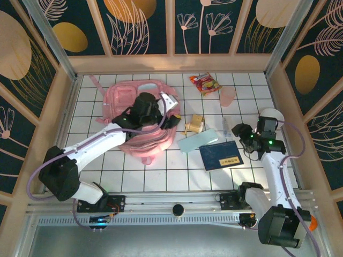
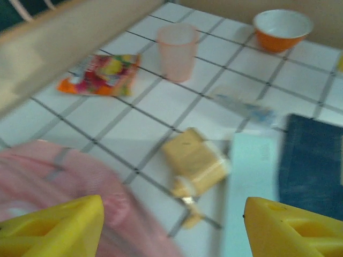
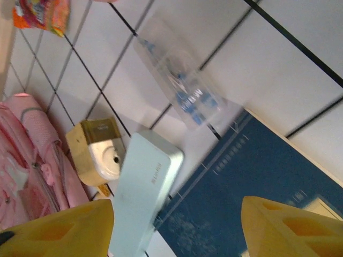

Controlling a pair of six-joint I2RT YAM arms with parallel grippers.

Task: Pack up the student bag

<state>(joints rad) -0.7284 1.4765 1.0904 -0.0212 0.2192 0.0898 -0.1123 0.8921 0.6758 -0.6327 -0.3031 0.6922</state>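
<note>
White-tiled tabletop [image 1: 177, 171], walled in by wooden rails and dark leaf-patterned panels, is noted as the work surface.

At the left claw [image 2: 172, 214], the fingers are held wide apart with nothing between them. It is poised above the right-hand edge of the student bag [image 1: 150, 145], and the bag is not gripped. The bag is laid flat at the left-centre of the tabletop, partly under the left arm. Whether its main compartment is unzipped cannot be told, since the arm covers the opening and the wrist view is blurred.

At the right claw [image 3: 177, 214], the fingers are likewise spread and empty, hung over the loose items to the right of the bag.

Outward from the claws, the unpacked items are logged:
- a yellow-and-white sharpener-like block [image 1: 194, 125], just beside the bag
- a pale blue case [image 1: 198, 143] next to it, touching or overlapping the corner of a dark blue booklet [image 1: 221, 156]
- a clear plastic sleeve [image 3: 182, 88] beyond these
- a pink cup [image 2: 177, 51], a bright snack packet [image 2: 102, 75] and an orange bowl [image 2: 282, 29], toward the far side

Progress is judged as early. No item is seen inside the bag, nothing is held, and every loose item is yet to be picked up and stowed. Closing the bag would presumably come last.
</note>
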